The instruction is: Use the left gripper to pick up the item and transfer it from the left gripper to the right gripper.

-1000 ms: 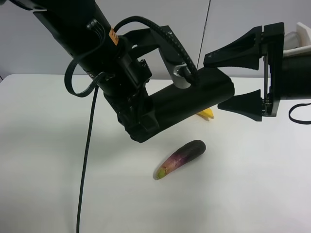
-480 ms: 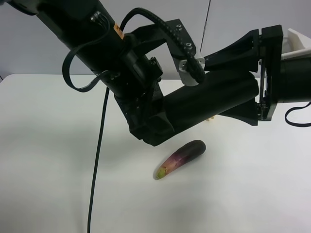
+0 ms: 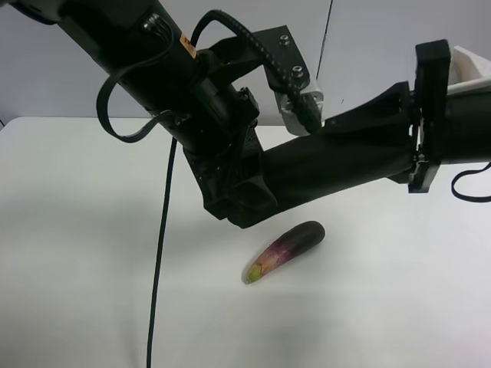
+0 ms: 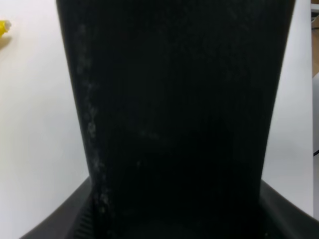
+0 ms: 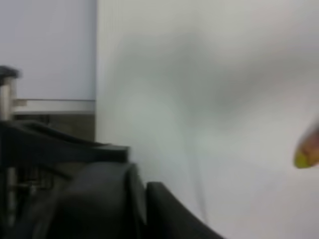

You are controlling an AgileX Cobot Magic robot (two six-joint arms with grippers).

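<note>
The black right hand, gaping a moment earlier, had clamped onto the three o'clock end of the flat oblong dark green-black pouch-like case, aloft over the white surface, while the bulky black left hand pinched its nine o'clock end, so letting go seemed next.

High view over table; left wrist view tight on item.

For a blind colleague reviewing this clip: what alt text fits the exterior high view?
A dark case is held above a white table between two black arms, the left claw and right claw each gripping an end. An eggplant lies below.
</note>
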